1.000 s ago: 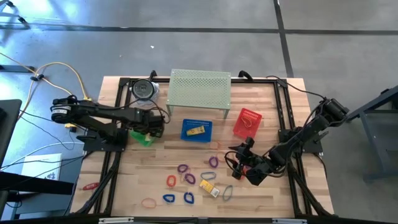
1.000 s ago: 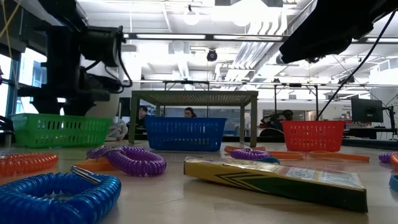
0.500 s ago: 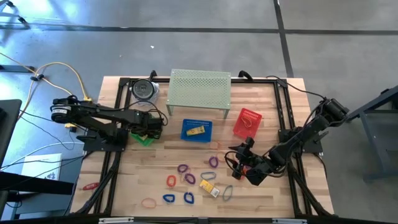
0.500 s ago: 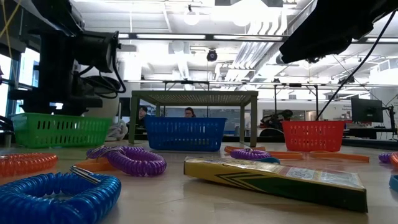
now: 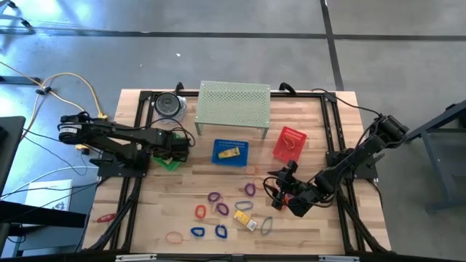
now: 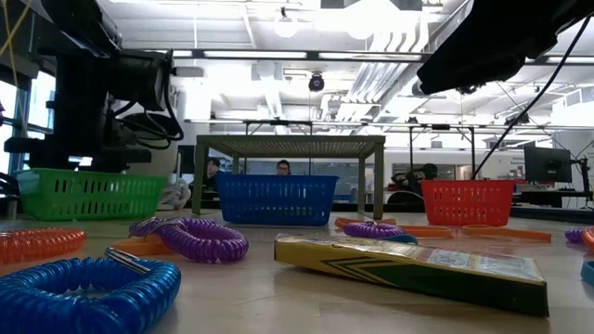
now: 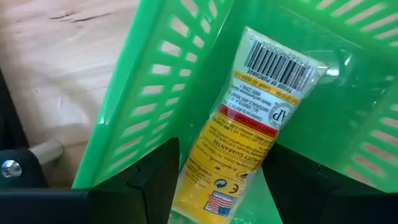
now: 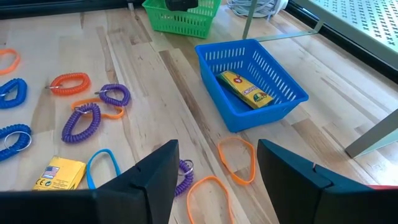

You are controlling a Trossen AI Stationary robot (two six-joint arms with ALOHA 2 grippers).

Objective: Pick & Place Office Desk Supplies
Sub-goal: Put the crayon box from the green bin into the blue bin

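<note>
Nearest you, coil loops (image 5: 213, 196) and a yellow box (image 5: 245, 220) lie loose on the surface (image 5: 306, 138). Your right hand (image 8: 214, 180) hovers over them, fingers apart, grasping nothing. Farther back, your left hand (image 7: 221, 180) sits in the green basket (image 7: 155, 74), fingers either side of a yellow packet (image 7: 249, 124); grip unclear.

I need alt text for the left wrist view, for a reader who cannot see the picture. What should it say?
A yellow crayon box in clear wrap lies inside a green plastic basket, barcode end away from the camera, and the left pincer has its two dark fingers on either side of the box's near end. Light wooden table shows beside the basket.
</note>
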